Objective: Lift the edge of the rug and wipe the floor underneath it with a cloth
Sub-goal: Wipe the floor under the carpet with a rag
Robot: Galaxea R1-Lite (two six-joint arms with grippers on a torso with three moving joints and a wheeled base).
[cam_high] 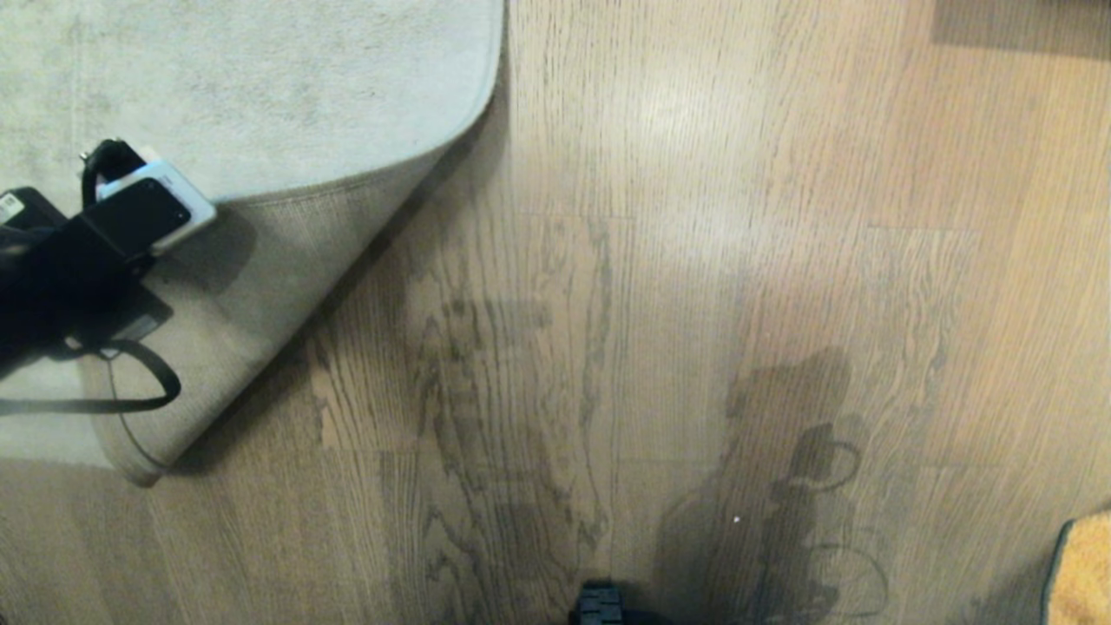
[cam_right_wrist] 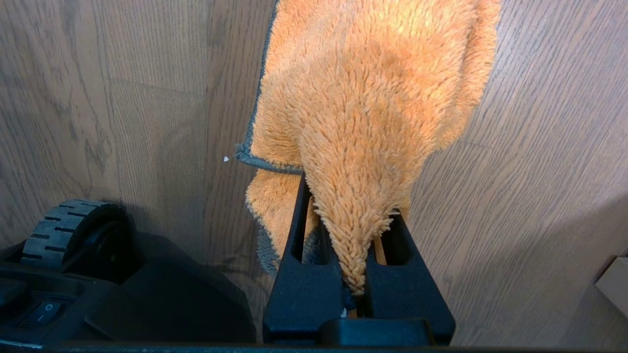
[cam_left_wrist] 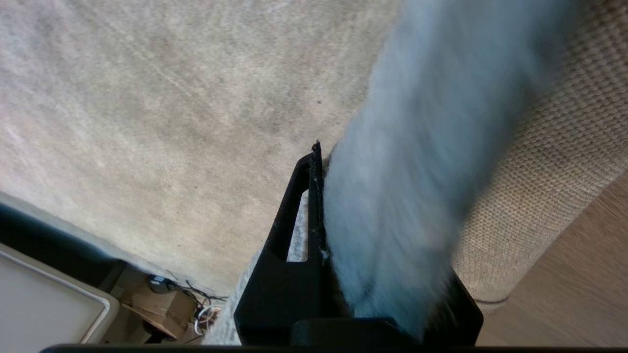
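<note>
The pale grey rug [cam_high: 260, 87] covers the far left, and its corner is folded back so the woven beige backing [cam_high: 260, 286] faces up. My left arm [cam_high: 87, 260] reaches over that fold from the left. In the left wrist view my left gripper [cam_left_wrist: 373, 162] is shut on the rug edge [cam_left_wrist: 407, 171]; one black finger [cam_left_wrist: 301, 206] shows and the pile hides the other. Bare brown floor [cam_high: 651, 260] lies beside the fold. My right gripper [cam_right_wrist: 351, 206] is shut on the orange cloth [cam_right_wrist: 373, 98], which hangs over the floor [cam_right_wrist: 539, 147]. A bit of the cloth [cam_high: 1081, 573] shows at the near right.
My base [cam_high: 599, 608] sits at the near edge, with a wheel [cam_right_wrist: 73, 230] beside the right gripper. Past the rug's far border the left wrist view shows a cardboard box with cables [cam_left_wrist: 157, 304] and a white panel [cam_left_wrist: 44, 304]. A darker patch [cam_high: 1015, 22] lies far right.
</note>
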